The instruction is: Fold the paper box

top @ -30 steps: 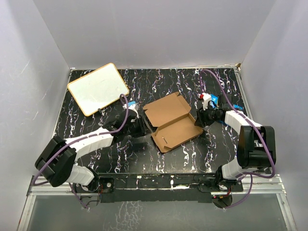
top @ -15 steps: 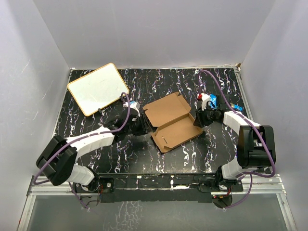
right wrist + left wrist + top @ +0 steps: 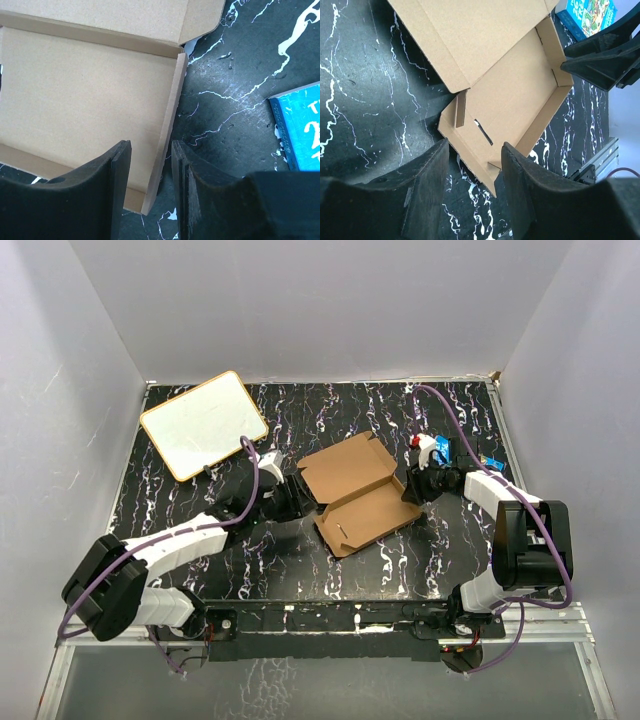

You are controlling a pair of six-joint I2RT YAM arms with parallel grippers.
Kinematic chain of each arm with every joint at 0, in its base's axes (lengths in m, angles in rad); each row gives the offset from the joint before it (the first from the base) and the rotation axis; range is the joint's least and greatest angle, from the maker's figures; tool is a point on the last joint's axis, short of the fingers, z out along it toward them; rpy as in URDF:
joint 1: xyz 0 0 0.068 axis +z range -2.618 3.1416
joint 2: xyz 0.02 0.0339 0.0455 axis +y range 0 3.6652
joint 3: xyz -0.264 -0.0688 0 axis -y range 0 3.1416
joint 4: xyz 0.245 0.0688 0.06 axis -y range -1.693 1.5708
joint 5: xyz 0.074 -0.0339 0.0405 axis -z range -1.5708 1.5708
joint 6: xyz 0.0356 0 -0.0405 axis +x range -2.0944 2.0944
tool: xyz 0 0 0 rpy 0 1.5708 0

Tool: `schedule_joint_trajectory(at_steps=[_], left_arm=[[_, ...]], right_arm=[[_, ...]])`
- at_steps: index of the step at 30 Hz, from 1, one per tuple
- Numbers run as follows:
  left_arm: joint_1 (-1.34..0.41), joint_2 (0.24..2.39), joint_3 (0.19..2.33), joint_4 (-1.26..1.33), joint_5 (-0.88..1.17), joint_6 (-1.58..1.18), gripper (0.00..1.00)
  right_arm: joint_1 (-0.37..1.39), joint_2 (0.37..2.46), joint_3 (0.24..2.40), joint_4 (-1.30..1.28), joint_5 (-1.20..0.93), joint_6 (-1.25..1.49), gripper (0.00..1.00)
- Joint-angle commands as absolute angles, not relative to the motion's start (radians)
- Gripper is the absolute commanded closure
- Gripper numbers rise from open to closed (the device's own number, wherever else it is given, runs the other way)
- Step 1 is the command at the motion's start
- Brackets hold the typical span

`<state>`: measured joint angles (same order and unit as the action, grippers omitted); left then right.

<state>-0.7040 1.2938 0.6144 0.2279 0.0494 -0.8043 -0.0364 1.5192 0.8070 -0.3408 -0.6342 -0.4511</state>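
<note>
My right gripper point(image 3: 151, 150) is parted astride the short side wall of the paper box point(image 3: 75, 85), nearer than my left gripper point(image 3: 472, 150), which is also parted, just off the opposite end.

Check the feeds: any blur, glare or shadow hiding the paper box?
Top external: even light, sharp, no glare on the paper box. Left wrist: box crisp, left pincer near the lens dark and soft. Right wrist: box crisp, right pincer equally dark.

White arms point(image 3: 185, 537) with black joints point(image 3: 530, 540), purple cables point(image 3: 452, 406), black claws point(image 3: 475, 150).
</note>
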Motion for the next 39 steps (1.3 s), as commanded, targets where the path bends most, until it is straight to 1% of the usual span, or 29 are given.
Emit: schedule_joint_trajectory(at_steps=[1, 8, 13, 21, 31, 35, 39], left_arm=[[-0.695, 1.257, 0.632, 0.239, 0.060, -0.790, 0.55], [-0.695, 1.295, 0.679, 0.199, 0.086, -0.771, 0.55], [-0.696, 1.327, 0.737, 0.123, 0.085, -0.742, 0.55], [-0.696, 1.322, 0.748, 0.096, 0.080, -0.739, 0.55], [-0.697, 1.305, 0.755, 0.092, 0.083, -0.744, 0.55], [-0.698, 1.309, 0.773, 0.084, 0.092, -0.743, 0.55], [-0.703, 1.323, 0.820, 0.024, 0.071, -0.717, 0.55]], right_arm=[[-0.037, 1.512, 0.817, -0.327, -0.667, -0.472, 0.58], [-0.037, 1.511, 0.820, -0.351, -0.676, -0.494, 0.58], [-0.043, 1.505, 0.821, -0.384, -0.708, -0.527, 0.58], [-0.048, 1.503, 0.833, -0.459, -0.782, -0.600, 0.57], [-0.050, 1.500, 0.848, -0.558, -0.890, -0.701, 0.53], [-0.055, 1.499, 0.864, -0.601, -0.905, -0.745, 0.49], [-0.080, 1.486, 0.878, -0.645, -0.942, -0.798, 0.47]])
